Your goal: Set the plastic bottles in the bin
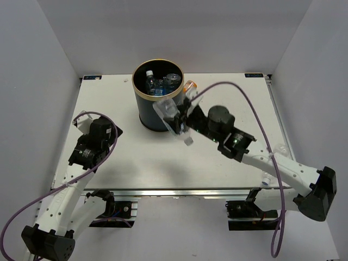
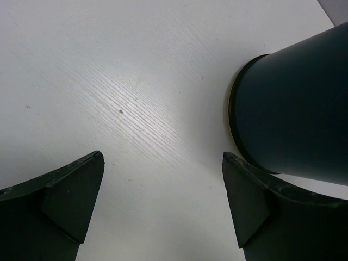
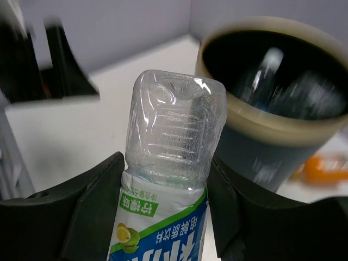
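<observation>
The right claw (image 3: pixel 166 176) clenches a clear green-labelled bottle (image 3: pixel 174 125), tilted just outside the bin (image 1: pixel 153 114) rim. The left claw (image 2: pixel 163 185) stands released over the worktop (image 2: pixel 109 81) near the bin base. Several bottles (image 1: pixel 157 84) lie inside the bin; an orange bottle (image 1: pixel 190 85) lies beside it.

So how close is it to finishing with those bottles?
Partway. Several bottles already lie inside the bin. The right claw holds another clear bottle beside the rim, not yet dropped. The orange bottle waits on the table beside the bin. The left claw is open and empty.
</observation>
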`<control>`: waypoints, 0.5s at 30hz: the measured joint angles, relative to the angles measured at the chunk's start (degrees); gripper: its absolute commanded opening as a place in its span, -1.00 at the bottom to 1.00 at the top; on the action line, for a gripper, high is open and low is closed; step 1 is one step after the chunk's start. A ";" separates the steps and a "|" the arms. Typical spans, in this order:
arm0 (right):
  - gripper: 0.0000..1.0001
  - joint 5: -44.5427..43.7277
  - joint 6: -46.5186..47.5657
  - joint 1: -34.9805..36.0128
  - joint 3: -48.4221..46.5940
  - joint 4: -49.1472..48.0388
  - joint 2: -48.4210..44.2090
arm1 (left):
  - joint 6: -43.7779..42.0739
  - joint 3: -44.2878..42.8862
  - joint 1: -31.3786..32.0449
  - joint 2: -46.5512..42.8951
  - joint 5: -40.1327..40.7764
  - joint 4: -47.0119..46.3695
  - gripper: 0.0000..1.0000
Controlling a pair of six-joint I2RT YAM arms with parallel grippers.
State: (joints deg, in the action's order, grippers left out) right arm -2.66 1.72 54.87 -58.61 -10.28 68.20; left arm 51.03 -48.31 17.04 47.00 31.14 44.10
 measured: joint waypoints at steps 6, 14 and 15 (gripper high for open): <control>-0.41 1.18 4.94 -3.21 -27.54 -3.21 13.31 | -1.33 -0.63 0.00 1.38 -0.02 -1.73 0.96; 0.00 4.81 3.37 -9.16 -55.32 -3.41 38.58 | -2.56 -1.66 -0.04 0.39 1.53 -2.69 0.96; 0.11 5.05 2.82 -9.46 -56.83 -3.04 41.20 | -2.75 -1.75 -0.04 0.42 1.68 -2.73 0.96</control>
State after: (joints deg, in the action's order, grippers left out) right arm 2.39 4.54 45.41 -115.44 -13.32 109.40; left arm 48.27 -50.06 16.99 47.42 32.82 41.36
